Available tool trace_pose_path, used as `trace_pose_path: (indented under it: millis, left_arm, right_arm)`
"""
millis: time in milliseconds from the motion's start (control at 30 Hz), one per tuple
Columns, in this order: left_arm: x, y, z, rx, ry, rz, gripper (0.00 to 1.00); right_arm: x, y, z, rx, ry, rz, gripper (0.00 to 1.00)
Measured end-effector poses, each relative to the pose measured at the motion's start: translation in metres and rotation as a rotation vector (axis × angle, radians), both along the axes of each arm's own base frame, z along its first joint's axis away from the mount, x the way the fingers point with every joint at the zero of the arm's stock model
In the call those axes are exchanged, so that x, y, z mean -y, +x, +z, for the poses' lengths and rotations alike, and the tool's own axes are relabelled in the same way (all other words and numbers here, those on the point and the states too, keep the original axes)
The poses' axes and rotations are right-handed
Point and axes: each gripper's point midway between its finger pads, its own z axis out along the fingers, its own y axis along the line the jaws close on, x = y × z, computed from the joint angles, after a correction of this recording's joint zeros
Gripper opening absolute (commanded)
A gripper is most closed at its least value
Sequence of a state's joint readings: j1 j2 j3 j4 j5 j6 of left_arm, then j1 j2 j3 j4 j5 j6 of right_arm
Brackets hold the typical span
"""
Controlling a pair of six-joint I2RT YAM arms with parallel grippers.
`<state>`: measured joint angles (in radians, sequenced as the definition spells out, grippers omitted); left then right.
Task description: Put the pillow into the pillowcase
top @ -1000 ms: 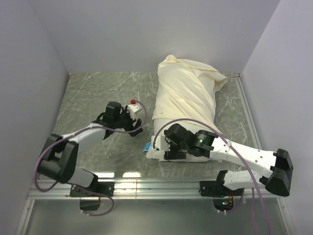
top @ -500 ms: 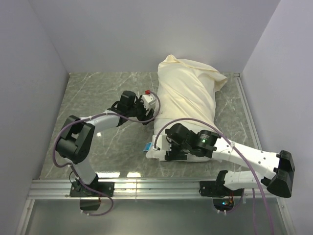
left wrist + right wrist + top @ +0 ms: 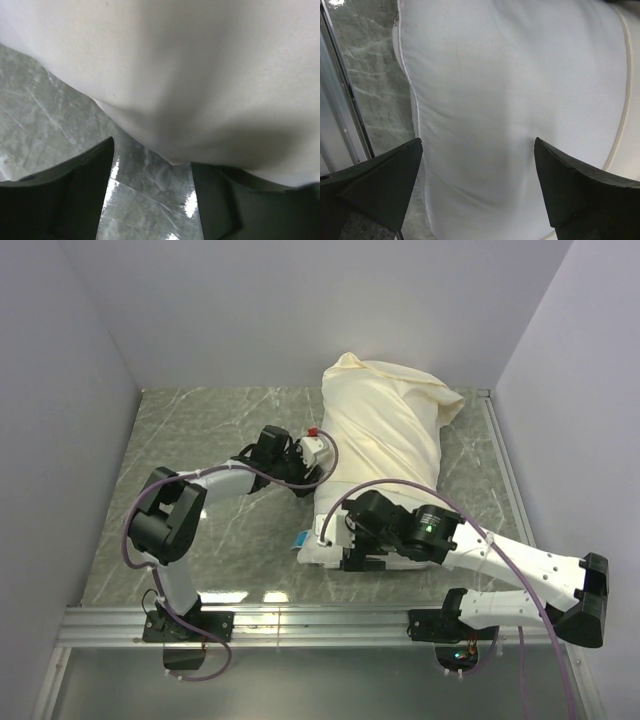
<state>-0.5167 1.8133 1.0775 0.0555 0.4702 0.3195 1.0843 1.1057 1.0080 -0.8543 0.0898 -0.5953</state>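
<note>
Seeing pillow (image 3: 510, 100) lying mostly inside pillowcase (image 3: 385, 430) on worktop (image 3: 200, 430), center-right, w/ white near end sticking out toward arm bases. Poising R tool (image 3: 478, 142) wide apart right over that bare end, gripping nothing. Holding L tool (image 3: 152, 152) apart too, at pillowcase's left edge, cream cloth bulging just above gap btwn fingers, not pinching it.
</note>
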Motion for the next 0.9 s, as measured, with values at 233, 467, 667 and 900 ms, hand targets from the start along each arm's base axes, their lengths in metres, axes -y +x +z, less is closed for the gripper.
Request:
trace_pose_path:
  millis: [233, 467, 667, 900]
  left_arm:
    - [0.001, 0.006, 0.007, -0.066, -0.02, 0.03, 0.0]
    - [-0.018, -0.002, 0.015, -0.182, -0.114, 0.06, 0.0]
    - [-0.023, -0.02, 0.032, -0.191, -0.129, 0.052, 0.0]
    - [-0.043, -0.057, 0.062, -0.147, -0.133, 0.028, 0.0]
  right_arm:
    - [-0.018, 0.005, -0.008, 0.136, -0.005, 0.05, 1.0]
    - [-0.025, 0.038, -0.035, 0.317, -0.086, -0.001, 0.9]
    - [-0.026, 0.074, -0.039, 0.37, -0.077, -0.132, 0.04]
    - [-0.011, 0.133, -0.026, 0.357, -0.023, -0.411, 0.0]
